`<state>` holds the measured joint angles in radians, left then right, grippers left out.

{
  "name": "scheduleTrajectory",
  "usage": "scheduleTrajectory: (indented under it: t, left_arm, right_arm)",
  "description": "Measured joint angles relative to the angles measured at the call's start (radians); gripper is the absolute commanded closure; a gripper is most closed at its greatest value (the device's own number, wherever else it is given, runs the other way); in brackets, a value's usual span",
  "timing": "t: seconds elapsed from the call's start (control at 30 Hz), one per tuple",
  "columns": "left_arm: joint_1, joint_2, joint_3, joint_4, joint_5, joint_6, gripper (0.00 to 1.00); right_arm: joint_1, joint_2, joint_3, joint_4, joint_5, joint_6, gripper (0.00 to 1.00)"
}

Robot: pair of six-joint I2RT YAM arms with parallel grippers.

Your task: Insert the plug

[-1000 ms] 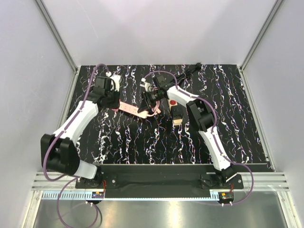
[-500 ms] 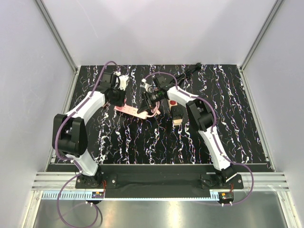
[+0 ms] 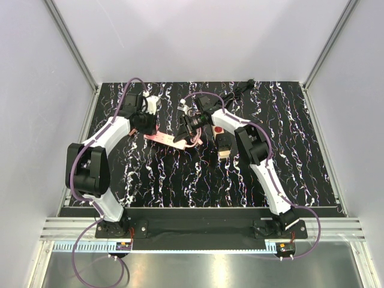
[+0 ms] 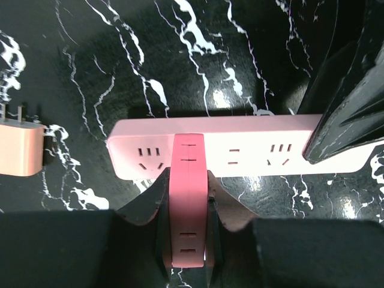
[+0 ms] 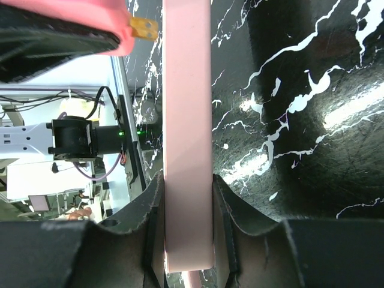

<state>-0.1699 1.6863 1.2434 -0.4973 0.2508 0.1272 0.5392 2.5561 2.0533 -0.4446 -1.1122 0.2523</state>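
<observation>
Left gripper (image 4: 188, 181) clamps the deep-pink rectangular plug (image 4: 188, 153), right gripper (image 5: 188, 187) clamps the pale-pink plastic power strip (image 5: 187, 108) — prongs (image 5: 144, 27) evidently not yet seated.

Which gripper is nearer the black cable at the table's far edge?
Right. The right gripper, shut on the pink power strip, is left of the black cable, nearer the bases; the left gripper, holding a pink plug, is farther left.

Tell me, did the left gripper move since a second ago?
Yes. The left gripper went to the right, away from the left edge of the table and closer to the pink power strip.
</observation>
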Motion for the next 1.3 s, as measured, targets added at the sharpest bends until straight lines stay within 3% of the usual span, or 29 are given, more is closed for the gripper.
scheduleTrajectory:
  t: [0.77, 0.9, 0.93, 0.97, 1.03, 1.07, 1.17, 1.3]
  left_arm:
    - [0.000, 0.041, -0.027, 0.056, -0.006, -0.031, 1.00]
    - [0.000, 0.056, -0.026, 0.072, -0.007, -0.038, 1.00]
    - [0.000, 0.060, -0.024, 0.074, -0.007, -0.039, 1.00]
    - [0.001, 0.065, -0.020, 0.074, -0.007, -0.042, 1.00]
    - [0.002, 0.075, -0.012, 0.073, -0.005, -0.047, 1.00]
    - [0.002, 0.082, -0.008, 0.072, -0.004, -0.049, 1.00]
    - [0.002, 0.112, 0.007, 0.074, -0.001, -0.054, 1.00]
    - [0.002, 0.130, 0.028, 0.064, 0.002, -0.055, 1.00]
  right_arm:
    - [-0.004, 0.009, 0.000, 0.037, 0.014, 0.122, 1.00]
    - [-0.005, 0.012, 0.003, 0.040, 0.027, 0.159, 0.87]
    - [-0.005, 0.013, 0.005, 0.040, 0.030, 0.168, 0.81]
    - [-0.005, 0.013, 0.005, 0.040, 0.032, 0.174, 0.65]
    - [-0.006, 0.014, 0.006, 0.042, 0.035, 0.187, 0.58]
    - [-0.006, 0.014, 0.006, 0.043, 0.035, 0.191, 0.50]
    - [-0.007, 0.014, 0.006, 0.051, 0.028, 0.197, 0.43]
    - [-0.007, 0.011, 0.006, 0.059, 0.033, 0.209, 0.42]
